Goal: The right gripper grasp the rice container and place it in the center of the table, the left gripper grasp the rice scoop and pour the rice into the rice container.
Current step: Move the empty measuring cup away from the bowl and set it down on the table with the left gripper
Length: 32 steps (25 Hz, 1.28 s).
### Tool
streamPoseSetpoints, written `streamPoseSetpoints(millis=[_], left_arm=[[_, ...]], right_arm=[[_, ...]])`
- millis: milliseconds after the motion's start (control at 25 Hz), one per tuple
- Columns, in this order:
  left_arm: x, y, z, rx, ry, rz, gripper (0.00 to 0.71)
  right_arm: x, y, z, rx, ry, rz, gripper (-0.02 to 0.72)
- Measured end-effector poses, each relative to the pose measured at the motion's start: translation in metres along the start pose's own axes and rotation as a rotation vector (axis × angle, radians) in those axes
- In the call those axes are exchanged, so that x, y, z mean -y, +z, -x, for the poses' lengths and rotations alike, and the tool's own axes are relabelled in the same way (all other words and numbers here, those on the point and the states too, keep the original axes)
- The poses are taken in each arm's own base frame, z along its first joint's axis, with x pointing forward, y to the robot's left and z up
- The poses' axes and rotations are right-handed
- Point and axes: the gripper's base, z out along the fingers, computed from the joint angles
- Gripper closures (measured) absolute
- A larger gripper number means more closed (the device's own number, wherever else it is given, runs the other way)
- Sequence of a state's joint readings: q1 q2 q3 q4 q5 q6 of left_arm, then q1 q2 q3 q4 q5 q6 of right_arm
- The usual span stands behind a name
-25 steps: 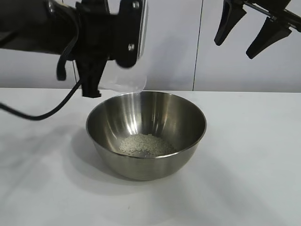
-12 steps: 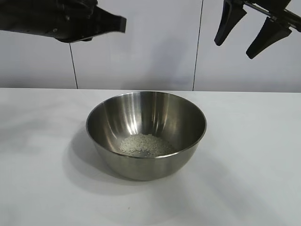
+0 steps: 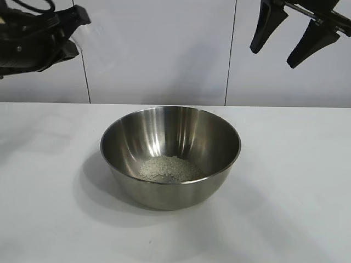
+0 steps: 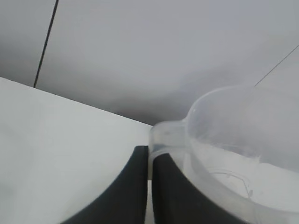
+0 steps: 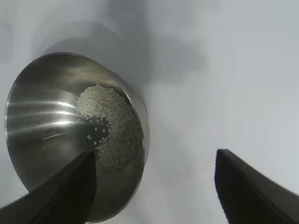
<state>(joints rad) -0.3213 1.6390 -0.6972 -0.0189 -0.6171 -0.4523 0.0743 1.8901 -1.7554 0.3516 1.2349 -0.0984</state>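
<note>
The rice container [image 3: 170,156] stands upright near the middle of the table [image 3: 296,181], touched by neither arm. The rice [image 3: 171,168] lies as a small heap on its bottom, spread slightly toward one side of the floor as the right wrist view shows [image 5: 111,125]. The left gripper [image 3: 68,30] is high at the far left of the scene, well apart from the container and above the table edge line. Its fingers [image 4: 135,186] are clenched tight on the small side handle of the rice scoop [image 4: 233,154], which shows in the left wrist view as a clear, cloudy cup with its mouth visible; no grains can be made out inside it. In the exterior view the scoop itself is hard to make out beside the dark arm. The right gripper [image 3: 288,35] hangs high at the far right, its two tapered fingers [image 3: 267,24] spread wide apart with nothing between them, pointing down toward the table and the near rim of the container [image 5: 70,135].
</note>
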Motion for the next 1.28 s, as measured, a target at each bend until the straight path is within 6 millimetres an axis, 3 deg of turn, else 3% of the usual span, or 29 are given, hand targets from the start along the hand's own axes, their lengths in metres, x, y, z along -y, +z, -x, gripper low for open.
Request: streamPoseSetpoints(millis=[320, 560, 880, 1200, 1280], left_arm=[[-0.05, -0.029, -0.017, -0.023, 0.205, -0.066, 0.701], [-0.065, -0.019, -0.045, -0.117, 0.377, -0.091, 0.701], [-0.083, -0.005, -0.085, -0.169, 0.454, -0.118, 0.701], [-0.093, -0.001, -0.1, -0.165, 0.492, -0.097, 0.697], [-0.093, -0.001, -0.1, -0.165, 0.494, -0.097, 0.663]], right_arm=[[0.0, 0.0, 0.0, 0.002, 0.0, 0.0, 0.209], [0.0, 0.0, 0.0, 0.003, -0.001, 0.0, 0.209], [0.0, 0.0, 0.0, 0.005, -0.002, -0.001, 0.209], [0.0, 0.0, 0.0, 0.005, -0.002, -0.001, 0.209], [0.0, 0.0, 0.0, 0.005, -0.002, -0.001, 0.209]])
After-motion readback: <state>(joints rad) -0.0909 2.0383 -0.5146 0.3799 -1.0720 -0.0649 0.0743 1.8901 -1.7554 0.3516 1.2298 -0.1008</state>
